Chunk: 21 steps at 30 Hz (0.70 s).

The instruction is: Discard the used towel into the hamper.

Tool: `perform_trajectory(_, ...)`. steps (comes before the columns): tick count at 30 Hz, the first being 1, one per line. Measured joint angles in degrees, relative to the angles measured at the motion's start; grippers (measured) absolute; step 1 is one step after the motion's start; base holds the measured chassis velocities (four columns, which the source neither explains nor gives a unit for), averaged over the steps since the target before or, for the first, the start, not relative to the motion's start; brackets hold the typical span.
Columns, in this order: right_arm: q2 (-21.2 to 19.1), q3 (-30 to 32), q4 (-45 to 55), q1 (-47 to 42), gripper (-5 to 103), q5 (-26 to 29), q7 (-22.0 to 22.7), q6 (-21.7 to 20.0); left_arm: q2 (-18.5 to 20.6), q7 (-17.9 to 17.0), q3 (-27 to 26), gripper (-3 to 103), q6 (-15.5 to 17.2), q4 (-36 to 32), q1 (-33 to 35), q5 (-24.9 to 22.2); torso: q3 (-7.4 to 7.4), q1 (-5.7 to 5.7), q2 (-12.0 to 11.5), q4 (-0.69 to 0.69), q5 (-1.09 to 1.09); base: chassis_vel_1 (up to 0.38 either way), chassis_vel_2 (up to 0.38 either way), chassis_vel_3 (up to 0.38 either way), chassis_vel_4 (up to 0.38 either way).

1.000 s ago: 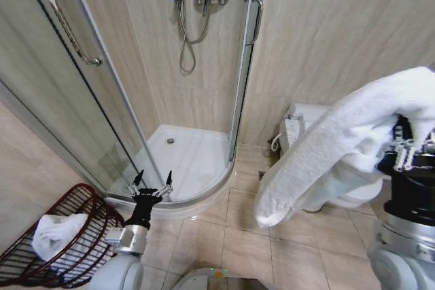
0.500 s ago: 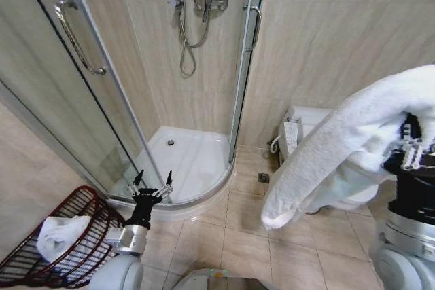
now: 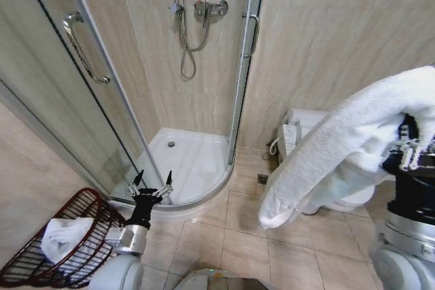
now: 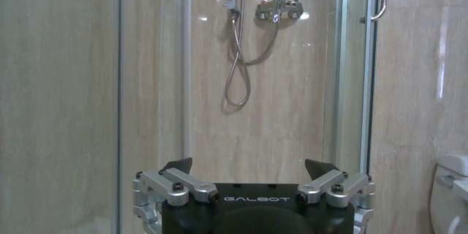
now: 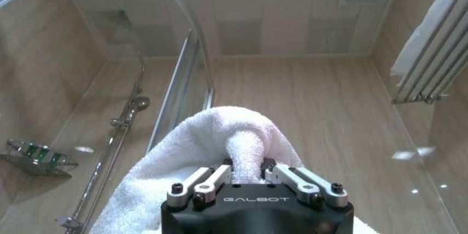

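White terry towel (image 3: 340,154) is hanging off the right hand (image 5: 247,175), raised high at robot's right side; wrist view is showing the fingers (image 5: 212,176) pinching a bunched fold of it, so clamped on the cloth. Rest of towel is draping down and fwd in a long loose lobe, w/ its low end dangling above the tiled floor (image 3: 238,242), in front of the toilet (image 3: 312,127). Judging handling: soft, light, floppy, no stiffness, so it's going to swing and sag when the arm is moving; the pinch on a gathered fold looks ok, prob. better than an edge, which could slip out. Hamper (image 3: 75,242) is sitting on the floor low at robot's left, well apart from the towel, dark red-brown openwork, tilted or seen at an angle, can't tell which. Another white cloth (image 3: 62,236) is lying inside it. Left hand (image 3: 151,183) is idling low in front, fingers apart, nothing held, pointing at the shower stall (image 3: 183,154). Hard to see: towel is covering the right fingertips in head view, hamper's near rim is getting cut off at pic edge, and the towel's far side is hidden behind its own folds.
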Motion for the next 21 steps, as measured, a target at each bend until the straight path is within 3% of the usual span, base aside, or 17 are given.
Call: perform_trajectory(21,0.33,0.05,-0.06,-0.21,14,-0.09,-0.14,0.73,0.0,0.0,0.0,100,0.0,0.0,0.0,0.0,2.87,2.17,5.05,0.0,0.0,0.0,0.0,0.0,0.0)
